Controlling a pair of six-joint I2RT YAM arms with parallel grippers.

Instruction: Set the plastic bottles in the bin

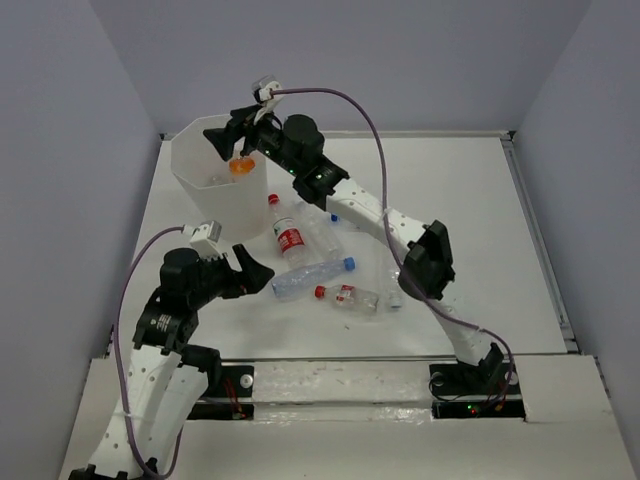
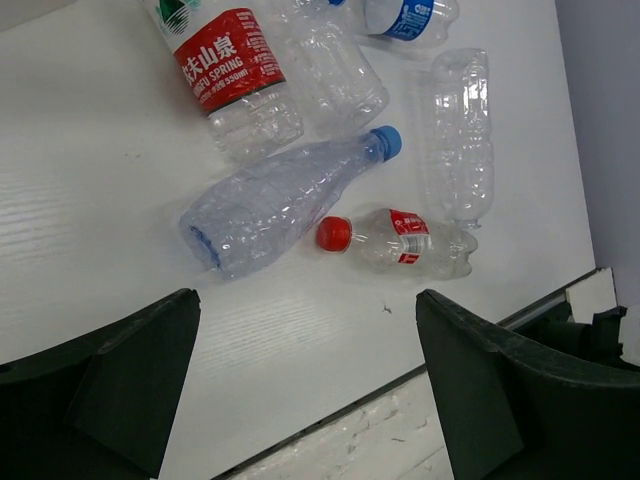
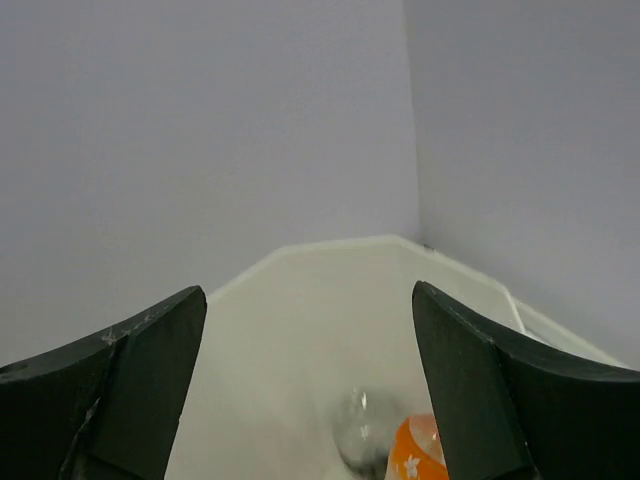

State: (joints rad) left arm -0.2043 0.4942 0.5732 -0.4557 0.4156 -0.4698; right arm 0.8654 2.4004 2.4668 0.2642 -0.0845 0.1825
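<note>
Hangs near the front with left jaws spread wide and empty over the blue-capped bottle (image 2: pixel 280 200) lying on the surface (image 2: pixel 100 200), a small red-capped bottle (image 2: pixel 395 240) just beside it. Farther back, holds right jaws released above the bin (image 1: pixel 200 195), orange bottle (image 3: pixel 418 452) down inside. Reads as one drop completed; next calls for lowering left jaws around the blue-capped bottle's body

Bottles (image 1: pixel 312 262) lie clustered on the table (image 1: pixel 470 200) right of the bin (image 1: pixel 200 195), two bottles (image 1: pixel 241 166) inside it
</note>
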